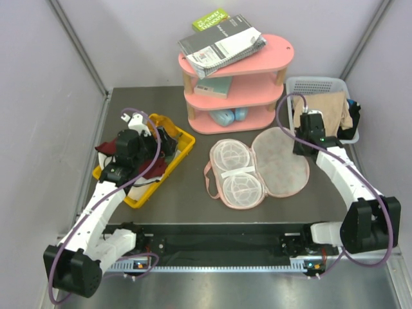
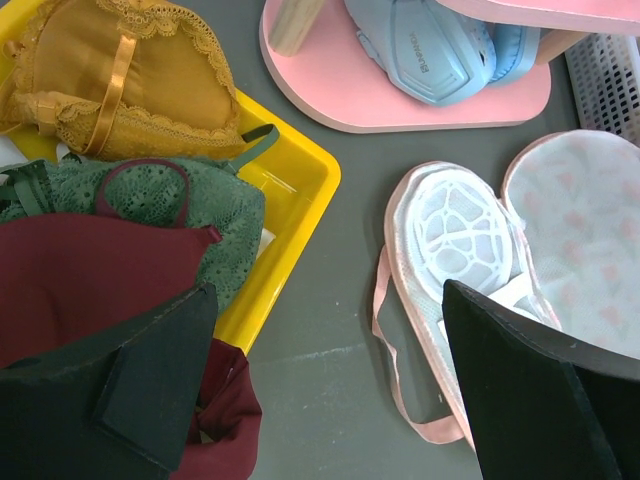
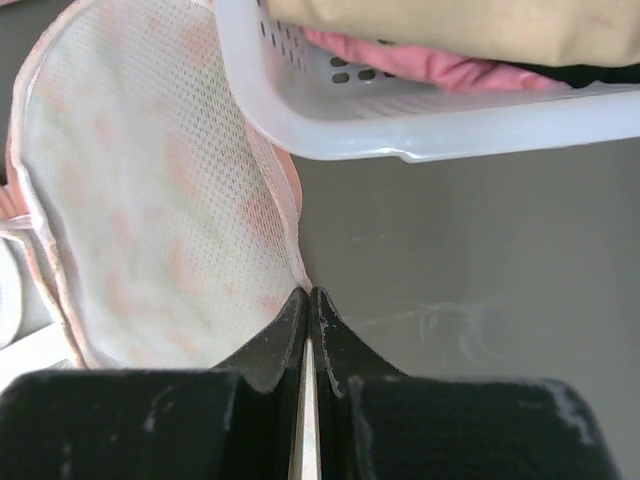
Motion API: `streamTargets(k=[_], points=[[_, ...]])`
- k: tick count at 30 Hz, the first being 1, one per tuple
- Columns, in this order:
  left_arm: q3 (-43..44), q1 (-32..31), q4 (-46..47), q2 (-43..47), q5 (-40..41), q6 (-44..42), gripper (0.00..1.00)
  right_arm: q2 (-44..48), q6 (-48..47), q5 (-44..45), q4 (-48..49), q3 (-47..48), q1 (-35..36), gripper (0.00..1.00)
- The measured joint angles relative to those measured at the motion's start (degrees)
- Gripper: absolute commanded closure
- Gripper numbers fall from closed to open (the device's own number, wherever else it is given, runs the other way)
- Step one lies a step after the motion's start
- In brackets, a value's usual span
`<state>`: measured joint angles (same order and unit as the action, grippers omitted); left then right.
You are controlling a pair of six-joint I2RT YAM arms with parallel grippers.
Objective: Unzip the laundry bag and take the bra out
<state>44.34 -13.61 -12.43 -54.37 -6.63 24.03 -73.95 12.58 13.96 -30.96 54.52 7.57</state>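
Bra [image 2: 90, 290], dark maroon, is found in the yellow bin [image 2: 300, 190], lying under and beside the left-hand one of the left fingers [image 2: 140, 400], with a fold of it showing below that finger; it is not gripped. The left fingers are spread wide apart above the bin's edge and the counter [image 2: 320, 380]. Beyond the bra, further from the fingers, a green lace garment [image 2: 170, 200] and a mustard lace garment [image 2: 130, 70] are piled in the same bin. To the right of these fingers the laundry bag [image 1: 257, 167] is laid open flat on the counter, its two halves side by side and its white mesh lining exposed; its near rim is overlapped by the other left finger in the wrist view. The right fingers [image 3: 260, 350] are pressed together, and the bag's pink rim is met at their tips; whether the rim is pinched cannot be told. Just beyond the tips, to the right, a white basket [image 3: 330, 130] holding a beige cloth [image 3: 450, 25] is seen.
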Motion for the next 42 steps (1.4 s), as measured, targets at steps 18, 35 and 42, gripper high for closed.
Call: streamTargets(k=[18,35,42], points=[[0.00,0.00,0.00,0.00,-0.02,0.00,0.01,6.08,0.66,-2.71,-4.24,7.80,6.99,1.00],[-0.52,0.00,0.04,0.00,-0.02,0.00,0.01,-3.52,9.25,-10.91,6.93,1.01,27.82,1.00],[-0.59,0.00,0.04,0.00,-0.02,0.00,0.01,-7.04,11.06,-12.79,9.77,0.85,31.30,1.00]])
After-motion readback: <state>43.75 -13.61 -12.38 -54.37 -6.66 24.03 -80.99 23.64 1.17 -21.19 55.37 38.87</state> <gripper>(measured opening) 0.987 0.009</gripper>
